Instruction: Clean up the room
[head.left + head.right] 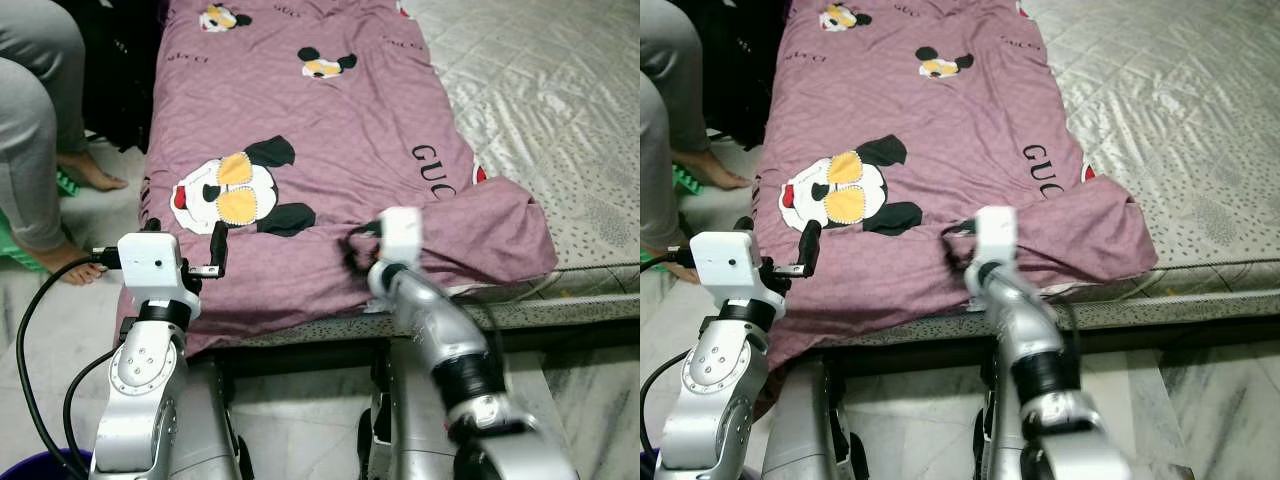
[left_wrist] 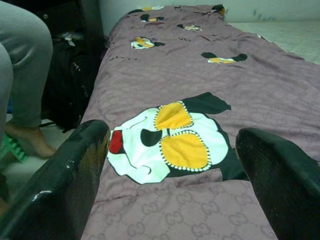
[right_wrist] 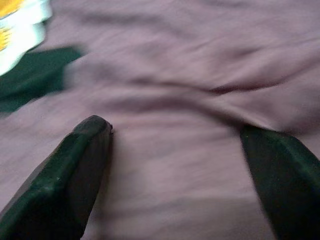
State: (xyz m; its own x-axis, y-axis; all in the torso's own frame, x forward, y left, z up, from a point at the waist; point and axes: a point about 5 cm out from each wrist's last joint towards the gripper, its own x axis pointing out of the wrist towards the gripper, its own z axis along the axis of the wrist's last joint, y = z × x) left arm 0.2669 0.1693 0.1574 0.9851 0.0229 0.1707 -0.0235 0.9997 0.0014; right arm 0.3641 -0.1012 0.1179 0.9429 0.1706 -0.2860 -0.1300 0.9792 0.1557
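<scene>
My right gripper [image 3: 175, 165] hangs spread and empty just over the mauve cartoon-print quilt [image 1: 330, 130] on the bed, left gripper [image 2: 175, 180] also wide apart, so I risk pinching one thin wrinkle that slips.

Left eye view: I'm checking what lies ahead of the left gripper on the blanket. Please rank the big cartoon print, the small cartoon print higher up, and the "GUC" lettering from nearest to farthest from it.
1. Big cartoon print: just ahead of the left gripper, at the blanket's left.
2. "GUC" lettering: off to the right.
3. Small cartoon print: far up the blanket.
</scene>
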